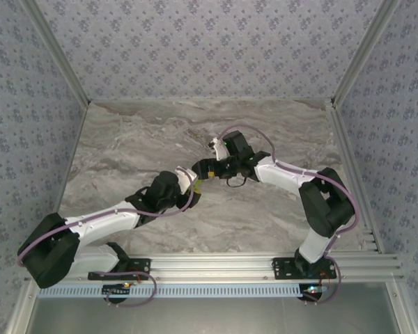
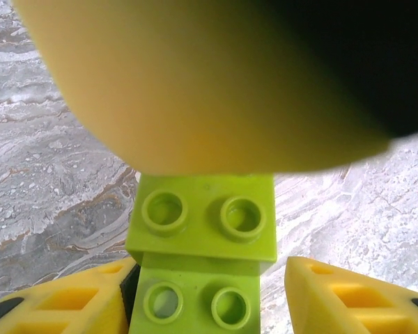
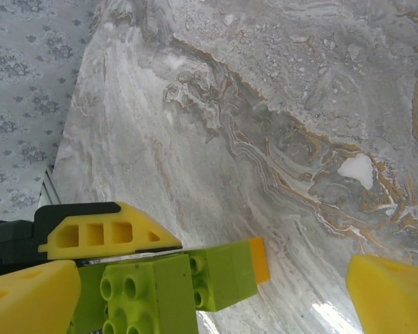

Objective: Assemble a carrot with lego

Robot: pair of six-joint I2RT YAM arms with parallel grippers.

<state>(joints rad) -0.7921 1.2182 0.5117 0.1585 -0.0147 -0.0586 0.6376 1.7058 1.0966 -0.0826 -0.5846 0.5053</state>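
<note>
Just one carrot [image 3: 160, 292], two grippers [image 2: 207, 264] [image 3: 214, 268]

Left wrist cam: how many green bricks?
2. The upper green brick sits under a blurred yellow shape; the lower green brick, joined to it, lies between the fingers of the left gripper. More may hide behind the blur.

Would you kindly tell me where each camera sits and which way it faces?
Top external: high behind the robot, looking down on the table; left arm and right arm, left gripper and right gripper close together.
Left wrist: on the left arm, facing along the left fingers at the lime-green bricks.
Right wrist: on the right arm, facing down past the right fingers at the table.
Shared: both wrist views catch the lime-green bricks.
</note>
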